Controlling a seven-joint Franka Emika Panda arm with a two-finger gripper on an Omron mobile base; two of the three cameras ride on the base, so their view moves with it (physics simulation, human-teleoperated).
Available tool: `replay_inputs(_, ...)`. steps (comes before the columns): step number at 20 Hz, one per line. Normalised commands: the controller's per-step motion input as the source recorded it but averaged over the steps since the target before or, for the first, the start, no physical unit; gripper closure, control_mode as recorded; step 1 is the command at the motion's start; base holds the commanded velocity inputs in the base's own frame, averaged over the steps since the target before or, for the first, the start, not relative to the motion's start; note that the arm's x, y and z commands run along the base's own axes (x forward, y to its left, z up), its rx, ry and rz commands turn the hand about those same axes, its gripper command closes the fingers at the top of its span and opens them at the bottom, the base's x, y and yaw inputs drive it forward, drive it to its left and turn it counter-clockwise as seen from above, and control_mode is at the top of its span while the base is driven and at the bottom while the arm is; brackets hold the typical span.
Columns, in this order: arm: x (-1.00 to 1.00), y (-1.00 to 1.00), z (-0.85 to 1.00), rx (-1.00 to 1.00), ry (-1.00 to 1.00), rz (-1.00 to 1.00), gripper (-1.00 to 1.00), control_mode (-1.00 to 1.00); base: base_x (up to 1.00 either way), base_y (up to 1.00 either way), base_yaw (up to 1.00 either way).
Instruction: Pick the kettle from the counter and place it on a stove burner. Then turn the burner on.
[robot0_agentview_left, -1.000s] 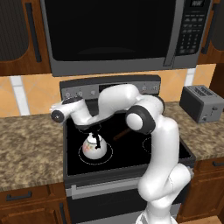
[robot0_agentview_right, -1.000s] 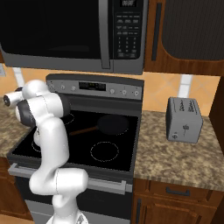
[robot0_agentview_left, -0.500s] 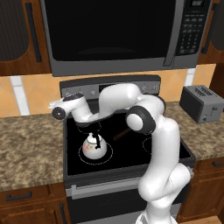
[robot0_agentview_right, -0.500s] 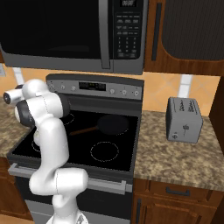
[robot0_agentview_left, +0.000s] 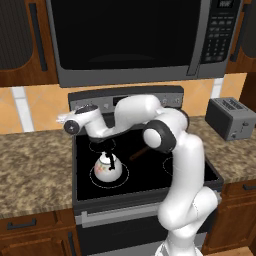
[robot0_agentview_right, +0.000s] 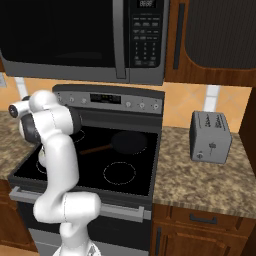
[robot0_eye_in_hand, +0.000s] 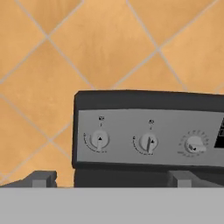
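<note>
The small white kettle (robot0_agentview_left: 108, 167) with faint floral marks and a thin black handle stands upright on the stove's front-left burner (robot0_agentview_left: 95, 178). The speckled granite counter (robot0_agentview_left: 30, 170) lies to its left. My gripper (robot0_agentview_left: 64, 119) hangs above and behind the kettle, well apart from it, near the stove's left rear corner. It faces the grey control panel (robot0_eye_in_hand: 144, 138). In the hand view its fingertips (robot0_eye_in_hand: 41, 178) stand wide apart, so the gripper (robot0_eye_in_hand: 111, 179) is open and holds nothing. The knobs on the left half of the panel are a left one (robot0_eye_in_hand: 99, 140), a middle one (robot0_eye_in_hand: 148, 142) and a right one (robot0_eye_in_hand: 194, 144).
A dark frying pan (robot0_agentview_right: 129, 142) sits on the rear burner, its handle (robot0_agentview_right: 95, 149) pointing left. A microwave (robot0_agentview_left: 135, 35) hangs low over the stove. A silver toaster (robot0_agentview_right: 211, 136) stands on the right counter (robot0_agentview_right: 210, 175). An orange tiled wall (robot0_eye_in_hand: 109, 43) backs the panel.
My hand has risen slightly and edged towards the control panel. The kettle has stayed on its burner.
</note>
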Motion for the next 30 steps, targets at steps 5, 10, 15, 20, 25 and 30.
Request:
replay_inputs(5, 0.42, 0.18, -0.06, 0.0, 0.0, 0.0, -1.0, -1.0, 0.0, 0.0, 0.0)
replay_inputs(10, 0.36, 0.09, -0.05, 0.0, 0.0, 0.0, -1.0, -1.0, 0.0, 0.0, 0.0)
replay_inputs(15, 0.35, 0.0, -0.15, 0.0, 0.0, 0.0, -1.0, -1.0, 0.0, 0.0, 0.0)
replay_inputs(20, 0.06, -0.01, -0.28, 0.0, 0.0, 0.0, -1.0, -1.0, 0.0, 0.0, 0.0)
replay_inputs(25, 0.03, -0.01, -0.13, 0.0, 0.0, 0.0, -1.0, -1.0, 0.0, 0.0, 0.0)
replay_inputs(30, 0.21, -0.03, 0.01, 0.0, 0.0, 0.0, -1.0, -1.0, 0.0, 0.0, 0.0)
